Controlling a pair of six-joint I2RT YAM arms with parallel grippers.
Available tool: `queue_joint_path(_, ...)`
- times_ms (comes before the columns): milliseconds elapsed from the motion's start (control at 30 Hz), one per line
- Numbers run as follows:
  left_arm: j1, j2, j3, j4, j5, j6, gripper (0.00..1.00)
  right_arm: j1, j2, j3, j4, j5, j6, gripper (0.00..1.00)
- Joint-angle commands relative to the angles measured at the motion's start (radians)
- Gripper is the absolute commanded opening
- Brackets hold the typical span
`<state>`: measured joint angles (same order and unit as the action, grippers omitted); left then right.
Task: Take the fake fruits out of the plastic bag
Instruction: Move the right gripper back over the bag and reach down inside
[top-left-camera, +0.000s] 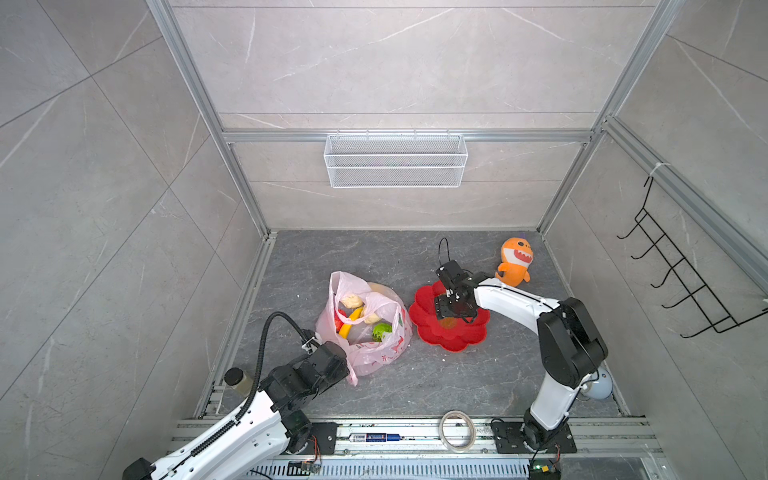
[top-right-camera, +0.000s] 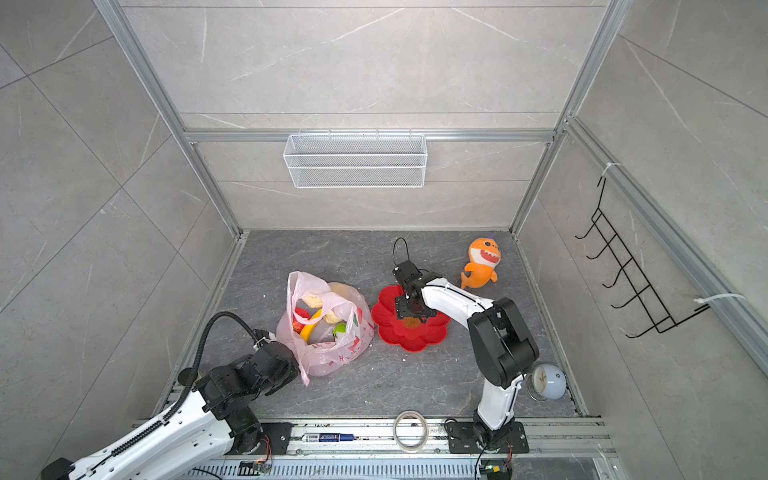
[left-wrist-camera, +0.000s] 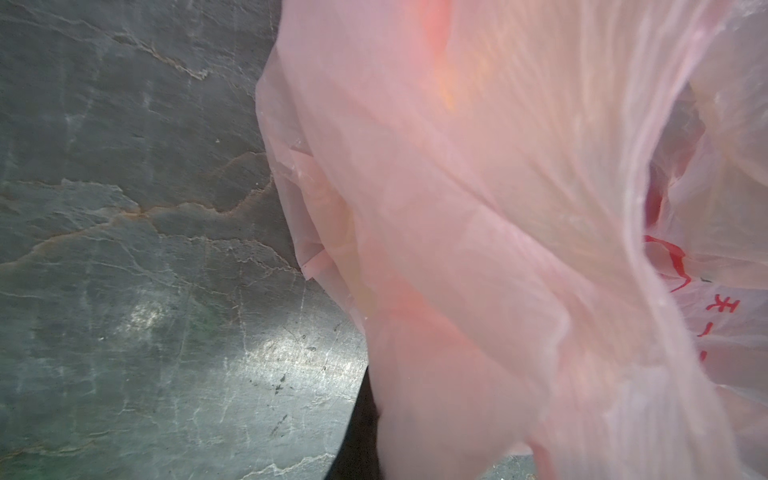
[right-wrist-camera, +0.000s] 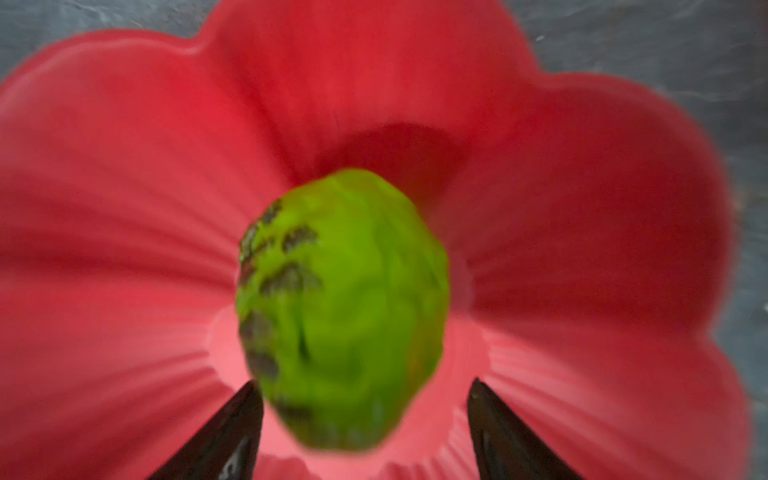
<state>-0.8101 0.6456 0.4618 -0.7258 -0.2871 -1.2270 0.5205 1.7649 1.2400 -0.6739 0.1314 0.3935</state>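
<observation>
Left gripper (top-left-camera: 343, 365): clenched on the near rim of the plastic bag (top-left-camera: 384, 357). In the left wrist view the film (left-wrist-camera: 498, 208) drapes straight out of the grip, thin, translucent and pink with red writing. Only one black finger (left-wrist-camera: 357, 436) shows beneath it. The bag sits on the grey floor (top-left-camera: 415, 386) just beyond this gripper, with its mouth gaping upward. One handle loop hangs beside the gripper and the other stands at the far side. Inside the mouth, from left to right, lie a red fruit, a long yellow banana (top-left-camera: 351, 322) and a green bumpy fruit (top-left-camera: 382, 331). Past them are a cream-peach fruit (top-left-camera: 372, 319) and a second cream-peach fruit (top-left-camera: 352, 300) farthest in. Right gripper (right-wrist-camera: 364, 382): released, with its black fingertips (right-wrist-camera: 232, 436) spread wider than the second green fruit (right-wrist-camera: 345, 307) between them, and a clear gap on one side. That fruit is bumpy, bright green with dark patches, and blurred. It lies over the middle of the red flower-shaped dish (right-wrist-camera: 124, 166), directly below this gripper and well apart from the bag. Whether it rests on the dish cannot be told. Beyond the right gripper stands an orange plush shark (top-left-camera: 514, 262).
</observation>
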Motion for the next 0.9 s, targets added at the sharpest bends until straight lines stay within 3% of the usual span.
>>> queue_joint_path(0,-0.003,-0.002,0.013,0.001,-0.023,0.005,0.01,0.025,-0.188,0.065,-0.116,0.022,-0.030,0.79)
queue_joint_path(167,-0.005,0.032,-0.026,0.115,0.023,0.015,0.01,0.143,-0.310,0.224,-0.270,0.003,-0.055,0.59)
queue_joint_path(300,-0.011,0.050,-0.041,0.157,0.051,0.020,0.00,0.321,-0.279,0.360,-0.324,0.003,-0.055,0.49)
queue_joint_path(400,-0.017,0.038,-0.060,0.155,0.060,0.016,0.00,0.433,-0.225,0.382,-0.260,-0.019,-0.033,0.40)
queue_joint_path(633,-0.023,0.001,-0.098,0.141,0.099,0.010,0.00,0.553,-0.032,0.403,-0.119,-0.076,0.013,0.32)
queue_joint_path(867,-0.034,-0.060,-0.117,0.072,0.141,0.010,0.00,0.589,0.149,0.491,-0.091,-0.082,0.047,0.30)
